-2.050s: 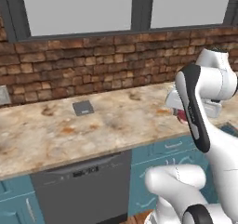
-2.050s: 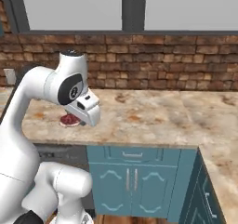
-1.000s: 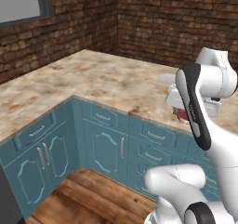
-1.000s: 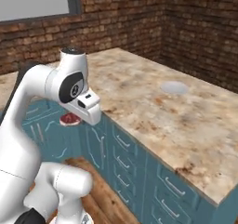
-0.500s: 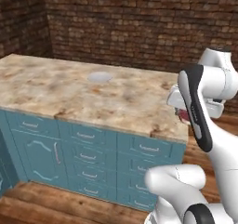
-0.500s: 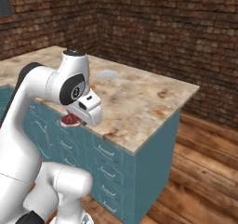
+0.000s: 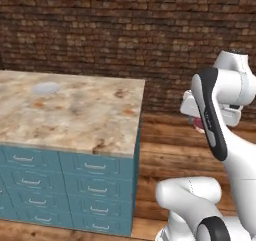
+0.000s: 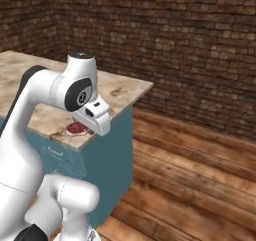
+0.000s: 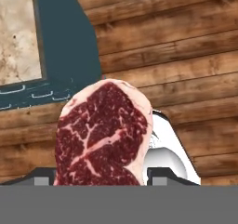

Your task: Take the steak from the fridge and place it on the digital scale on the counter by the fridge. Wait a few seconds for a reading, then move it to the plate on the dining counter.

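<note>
One steak [image 9: 103, 135] sits clamped in the hand [image 9: 100, 174], near one dining counter [image 7: 75, 110].

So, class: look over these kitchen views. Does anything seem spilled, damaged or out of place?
Nothing stands out. The steak hangs in the end effector above the wood floor, whole and unspilled. The plate lies flat on the dining counter, whose slab and drawers look intact.

Kitchen: stone-topped teal-drawered counter [image 7: 75, 110], brick wall [image 7: 125, 30].
</note>
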Controlling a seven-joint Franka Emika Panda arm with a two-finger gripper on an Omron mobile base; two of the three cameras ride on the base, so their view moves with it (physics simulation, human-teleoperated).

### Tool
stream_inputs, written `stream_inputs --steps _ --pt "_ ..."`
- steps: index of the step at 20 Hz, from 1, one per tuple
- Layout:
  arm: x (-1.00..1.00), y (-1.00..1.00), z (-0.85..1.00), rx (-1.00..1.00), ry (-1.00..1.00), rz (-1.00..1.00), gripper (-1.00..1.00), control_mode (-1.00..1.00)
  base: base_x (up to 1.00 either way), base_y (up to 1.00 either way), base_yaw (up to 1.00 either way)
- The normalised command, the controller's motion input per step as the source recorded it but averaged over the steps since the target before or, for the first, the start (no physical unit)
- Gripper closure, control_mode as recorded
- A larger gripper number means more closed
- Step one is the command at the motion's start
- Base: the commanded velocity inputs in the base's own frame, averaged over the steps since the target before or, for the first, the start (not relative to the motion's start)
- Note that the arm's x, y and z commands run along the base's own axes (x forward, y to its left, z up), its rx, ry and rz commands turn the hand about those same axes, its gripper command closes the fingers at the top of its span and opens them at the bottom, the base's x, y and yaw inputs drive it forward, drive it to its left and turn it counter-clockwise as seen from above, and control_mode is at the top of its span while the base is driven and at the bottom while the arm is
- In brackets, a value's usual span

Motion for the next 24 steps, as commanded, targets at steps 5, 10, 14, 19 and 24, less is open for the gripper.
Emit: stream_inputs --steps 5,10,14,19,24 --pt "0.0 0.0 0.0 0.0 0.0 0.0 1.0 1.0 0.42 -0.97 0.0" --pt "0.0 0.0 0.0 0.0 0.0 0.0 1.0 1.0 0.74 -0.87 0.29" --pt "0.0 0.0 0.0 0.0 0.0 0.0 1.0 1.0 0.82 -0.87 0.42" --pt "0.0 0.0 0.0 0.0 0.0 0.0 1.0 1.0 0.66 -0.95 0.49" --pt "0.0 0.0 0.0 0.0 0.0 0.0 1.0 1.0 0.61 -0.97 0.5"
